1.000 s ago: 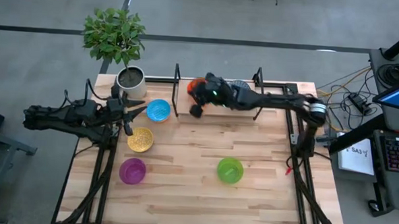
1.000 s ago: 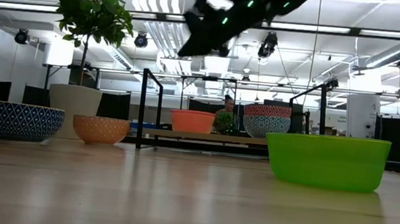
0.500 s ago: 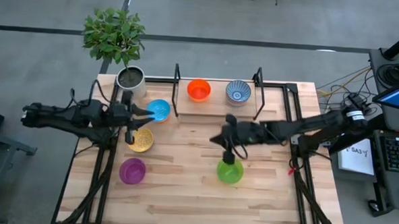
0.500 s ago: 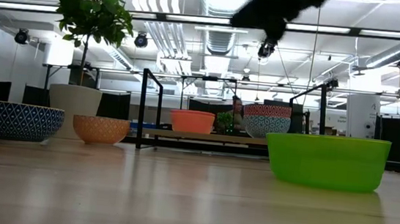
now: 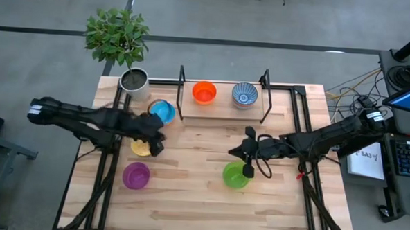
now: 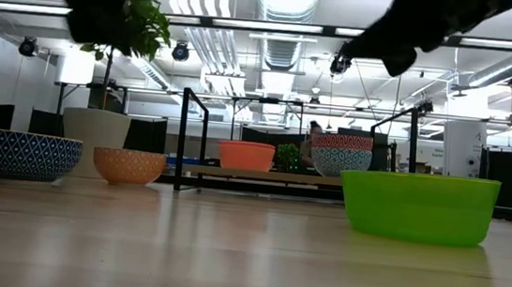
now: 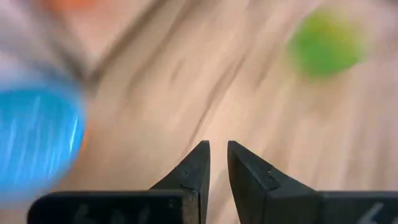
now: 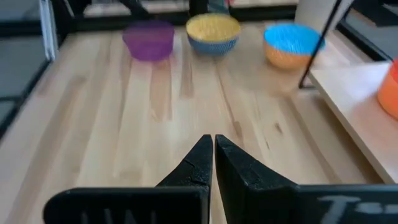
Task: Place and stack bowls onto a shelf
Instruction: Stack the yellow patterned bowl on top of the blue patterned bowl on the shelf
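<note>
The shelf (image 5: 222,109) carries an orange-red bowl (image 5: 204,92) and a blue-white patterned bowl (image 5: 245,94), each standing on its base. On the table stand a light blue bowl (image 5: 162,112), a yellow bowl (image 5: 143,148), a purple bowl (image 5: 136,175) and a green bowl (image 5: 235,175). My left gripper (image 5: 157,142) hovers shut between the light blue and yellow bowls; its fingertips (image 7: 217,149) leave only a narrow slit. My right gripper (image 5: 245,160) hangs shut (image 8: 213,140) well above the green bowl's far rim and holds nothing.
A white-grey plant pot (image 5: 135,84) with a leafy plant stands at the table's far left corner, beside the shelf's left wire upright (image 5: 182,93). Bare wood lies between the two arms and along the near edge (image 5: 201,212).
My right gripper has left the orange-red bowl on the shelf and swung toward the near edge, ending above the green bowl. My left gripper has moved right and toward the near edge, past the light blue bowl. No bowl has shifted.
</note>
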You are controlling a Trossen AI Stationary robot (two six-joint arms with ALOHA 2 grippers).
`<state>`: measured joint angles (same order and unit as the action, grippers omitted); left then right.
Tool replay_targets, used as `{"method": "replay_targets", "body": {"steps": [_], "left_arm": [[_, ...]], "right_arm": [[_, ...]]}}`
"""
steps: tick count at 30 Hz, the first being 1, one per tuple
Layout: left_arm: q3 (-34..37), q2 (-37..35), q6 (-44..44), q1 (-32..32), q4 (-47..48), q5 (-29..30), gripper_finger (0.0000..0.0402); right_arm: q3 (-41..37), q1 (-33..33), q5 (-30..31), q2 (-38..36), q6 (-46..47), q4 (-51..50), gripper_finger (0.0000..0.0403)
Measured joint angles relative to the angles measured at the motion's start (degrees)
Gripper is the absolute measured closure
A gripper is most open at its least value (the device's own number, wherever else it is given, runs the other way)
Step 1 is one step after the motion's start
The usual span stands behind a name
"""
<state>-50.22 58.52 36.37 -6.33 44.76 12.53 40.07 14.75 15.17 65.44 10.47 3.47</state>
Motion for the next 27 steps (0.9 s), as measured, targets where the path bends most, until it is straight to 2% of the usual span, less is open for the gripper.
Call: {"method": "replay_targets", "body": {"steps": [4,8,13,19,22,27], "left_arm": [[-4.56,10.24,16.48,-0.03,20.1,-3.37,0.0363],[-6.22,18.05,19.48,-0.9,29.86,-6.14,0.0355],[-6.38,22.6,17.86,-1.15,29.36,-7.78,0.0307],[-6.38,23.57,17.78,-1.19,26.95,-7.51,0.0239],[-6.38,23.57,17.45,-1.53,22.48,-7.49,0.0225],[-6.17,24.89,16.52,-1.62,18.28,-6.12,0.0224]], "right_arm": [[-0.95,-0.01,0.01,-2.37,-0.58,-0.89,0.0394],[-1.9,0.01,-0.09,-3.76,-0.46,-0.97,0.0394],[-2.73,0.01,-0.1,-4.31,0.62,-0.71,0.0394],[-3.49,0.01,-0.09,-4.14,2.38,-0.52,0.0394],[-3.65,0.01,-0.11,-4.08,2.55,-0.64,0.0394],[-3.92,0.05,-0.12,-4.1,3.14,-0.67,0.0394]]}}
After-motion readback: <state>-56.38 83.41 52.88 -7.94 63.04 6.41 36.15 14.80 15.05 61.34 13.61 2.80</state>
